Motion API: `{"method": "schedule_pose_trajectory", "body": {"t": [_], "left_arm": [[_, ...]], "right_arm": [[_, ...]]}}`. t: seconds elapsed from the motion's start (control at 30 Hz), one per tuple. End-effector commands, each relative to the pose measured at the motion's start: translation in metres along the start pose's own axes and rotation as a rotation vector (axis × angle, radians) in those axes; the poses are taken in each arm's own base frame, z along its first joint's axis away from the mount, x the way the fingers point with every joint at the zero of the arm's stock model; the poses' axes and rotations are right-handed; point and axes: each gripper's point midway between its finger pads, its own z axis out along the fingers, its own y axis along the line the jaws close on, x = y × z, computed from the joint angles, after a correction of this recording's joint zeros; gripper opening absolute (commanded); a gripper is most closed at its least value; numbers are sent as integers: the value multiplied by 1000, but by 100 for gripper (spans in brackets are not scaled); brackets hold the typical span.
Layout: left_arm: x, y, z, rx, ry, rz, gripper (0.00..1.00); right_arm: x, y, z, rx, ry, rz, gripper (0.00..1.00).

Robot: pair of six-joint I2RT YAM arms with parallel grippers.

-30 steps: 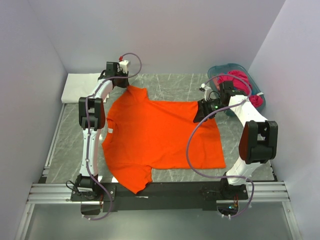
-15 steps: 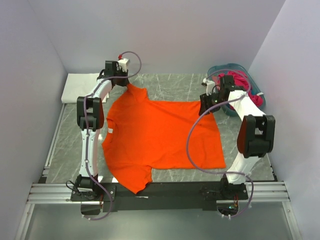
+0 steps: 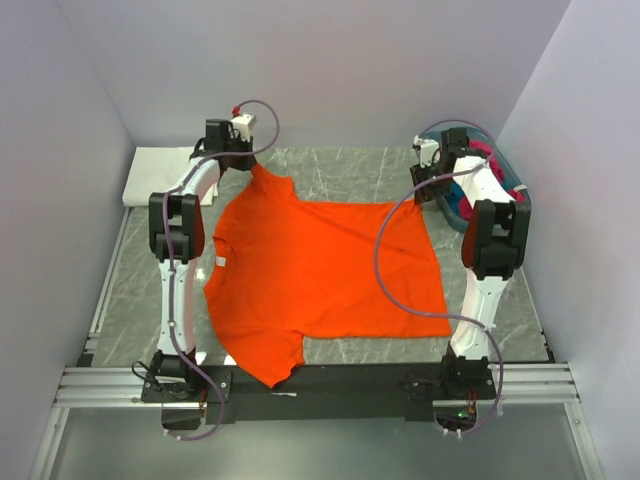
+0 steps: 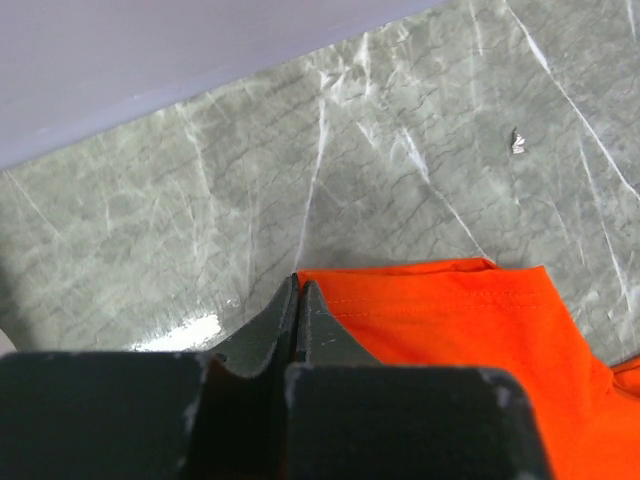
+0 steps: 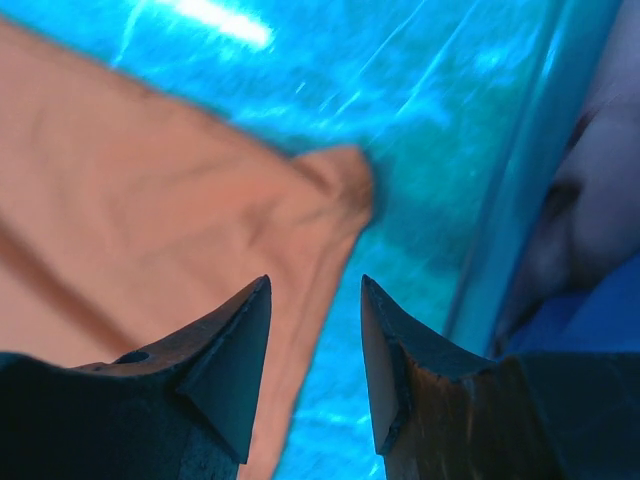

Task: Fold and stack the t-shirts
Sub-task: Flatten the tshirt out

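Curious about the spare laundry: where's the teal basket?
In the top view, the teal basket sits in the far right corner, right beside the right gripper and the orange t-shirt.

surface: grey marbled table (image 3: 340, 175) | centre: orange t-shirt (image 3: 320, 280) spread flat | far-left corner: white folded cloth (image 3: 155, 175) | far-right: teal basket (image 3: 452, 207)

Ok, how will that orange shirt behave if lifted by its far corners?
Probably floppy: the orange t-shirt lies flat with soft wrinkles, so its middle would likely sag. It looks thin and light, drawn to a point where the left fingers pinch it. It may slide easily on the smooth table.
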Motion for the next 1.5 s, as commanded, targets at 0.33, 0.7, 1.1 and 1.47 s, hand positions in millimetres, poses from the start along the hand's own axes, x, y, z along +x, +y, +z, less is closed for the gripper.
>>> {"method": "schedule_pose_trajectory", "body": {"t": [0.33,0.7,1.1,1.47], "left_arm": [[-43,-2,-30,-2,-91,12,0],[-40,-2,-32,-2,-85,-3,0],[-38,3,-39,-11,-83,-10,0],[-41,9,-47,-18,-92,-15,0]], "right_arm": [[-6,-8,29,16,67,-42,46],[-9,-7,41,73,92,-84,32],[8,39,29,6,86,-182,0],[24,24,30,113,127,-103,36]]}}
